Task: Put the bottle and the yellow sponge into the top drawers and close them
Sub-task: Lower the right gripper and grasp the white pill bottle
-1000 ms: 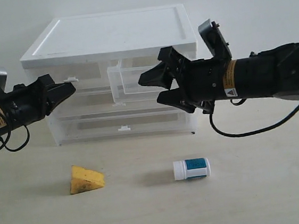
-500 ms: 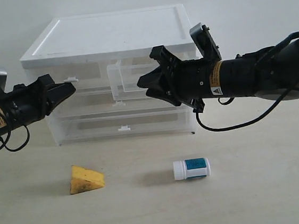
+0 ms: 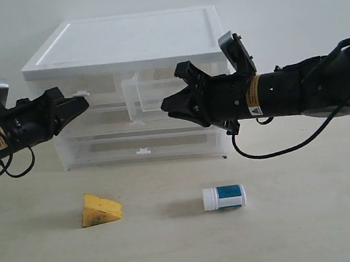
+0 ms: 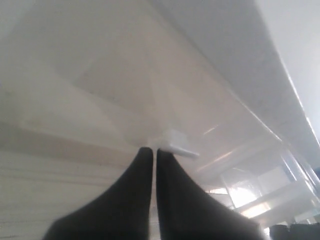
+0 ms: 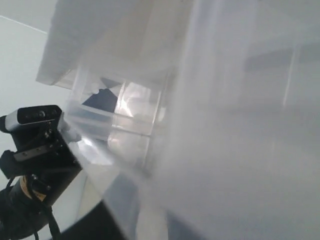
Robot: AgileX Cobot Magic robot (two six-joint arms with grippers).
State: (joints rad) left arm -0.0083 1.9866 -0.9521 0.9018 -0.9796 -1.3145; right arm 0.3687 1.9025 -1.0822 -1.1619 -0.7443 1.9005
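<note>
Yellow-orange wedge sponge (image 3: 100, 209), speckled dark face, and small white pill bottle (image 3: 224, 197) with blue-teal label lie well apart on open tabletop (image 3: 310, 229) before the white-topped chest (image 3: 134, 41); right translucent top drawer (image 3: 149, 96) juts out, left top drawer (image 3: 98, 84) sits flush; left gripper (image 3: 84, 103) pressed together at its tab handle (image 4: 176, 142); right gripper (image 3: 164, 102) meets the jutting front, its grip impossible to tell.

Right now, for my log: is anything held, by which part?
Bottle and yellow sponge lie free. Left gripper, shut, is at the left top drawer's tab handle, holding nothing; any hold by the right gripper cannot be told.
</note>
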